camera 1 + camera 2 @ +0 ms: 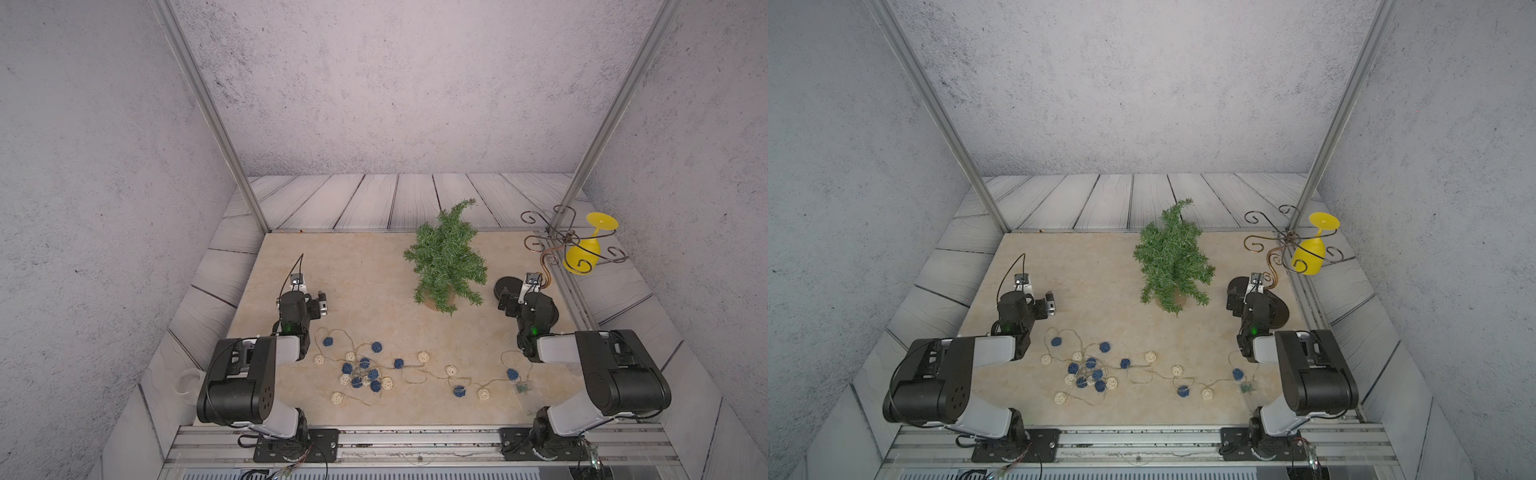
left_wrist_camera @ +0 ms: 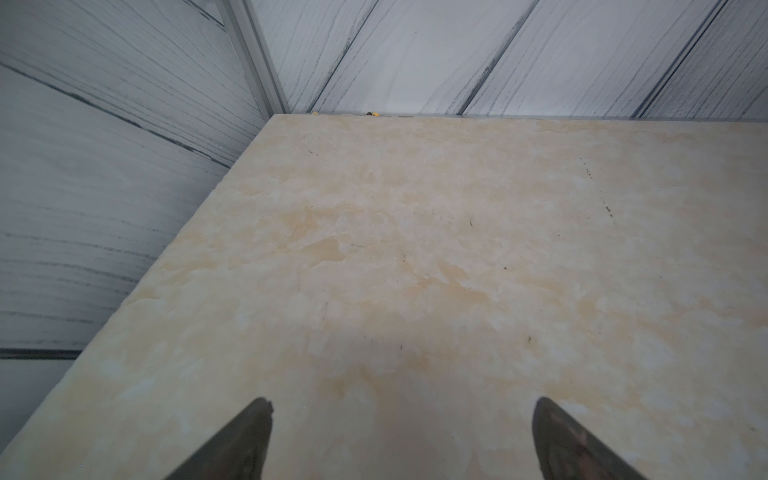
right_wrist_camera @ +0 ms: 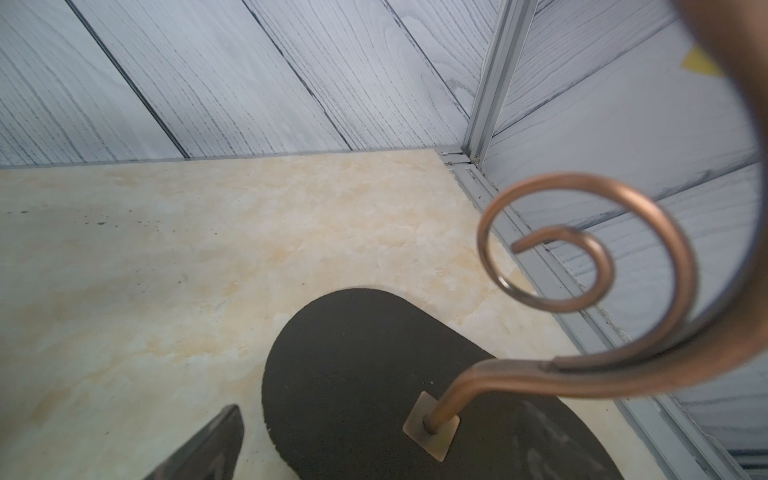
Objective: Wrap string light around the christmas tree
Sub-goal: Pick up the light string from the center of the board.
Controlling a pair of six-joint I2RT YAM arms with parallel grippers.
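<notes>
The string light [image 1: 399,370] lies flat on the table [image 1: 374,266], on the side close to the robot's bases. None of it is on the christmas tree [image 1: 446,259] yet, so the wrapping has not begun. The tree stands up in its pot further back, well apart from the string and a bit toward the right arm's side.

The string runs long-ways across the table, from one arm to the other. Most of the little balls sit in a messy bunch near the left arm. The thin wire then trails over to the clear battery box [image 1: 524,388] near the right arm.

The left gripper [image 1: 322,303] has its jaws spread wide with nothing between them — its wrist view shows only bare table. The right gripper [image 1: 506,303] is spread too and holds nothing. It sits right by the black foot of the curly wire stand [image 1: 557,239], where a yellow glass [image 1: 584,253] hangs.

Both sets of jaws point toward the back wall, so the string lies behind them, toward the bases. The left arm looks nearer the bunch — the right arm nearer the box end and the tree.

No words or labels can be read.
</notes>
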